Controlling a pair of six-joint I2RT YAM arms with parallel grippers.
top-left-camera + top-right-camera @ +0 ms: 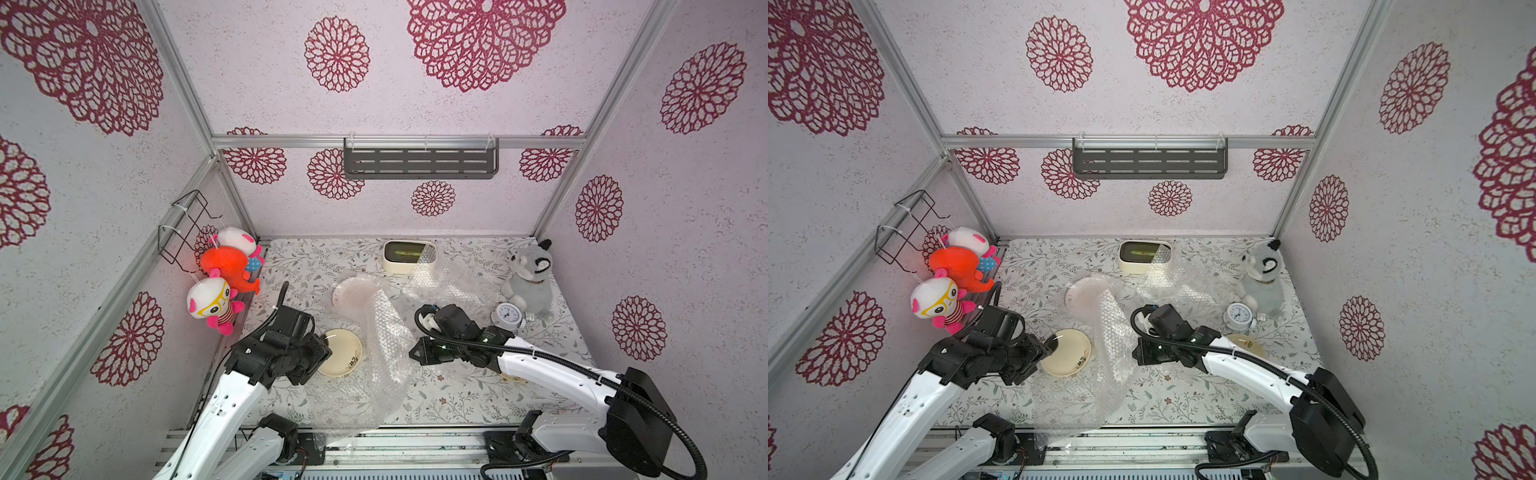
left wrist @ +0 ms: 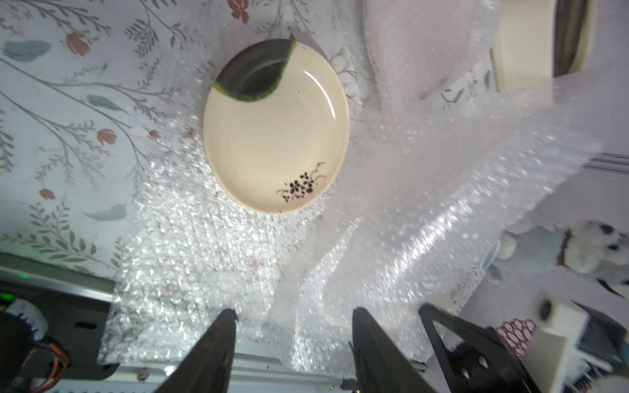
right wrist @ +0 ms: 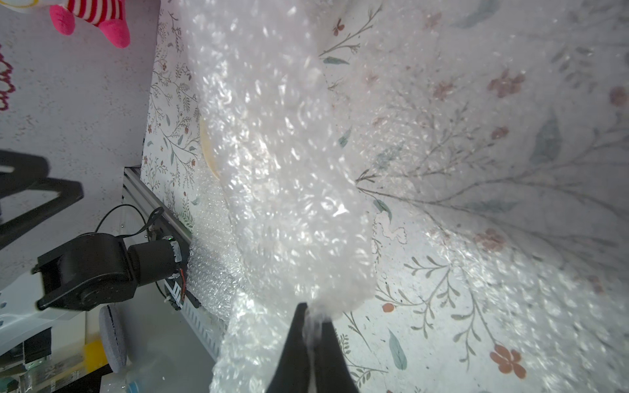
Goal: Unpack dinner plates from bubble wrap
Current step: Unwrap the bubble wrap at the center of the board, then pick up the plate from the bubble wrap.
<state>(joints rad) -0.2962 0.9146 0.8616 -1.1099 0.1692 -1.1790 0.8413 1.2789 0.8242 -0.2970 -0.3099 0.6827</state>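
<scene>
Left jaws apart and empty; right jaws clamped on bubble wrap [image 3: 289, 170].
A cream dinner plate [image 2: 275, 136] lies uncovered on the worktop [image 2: 51, 143].

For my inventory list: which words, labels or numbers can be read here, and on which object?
Nothing can be read with certainty.
Alarm clock: dial numerals, too small to read.
Cream box: pale marking on its dark top, too blurred to read.
</scene>
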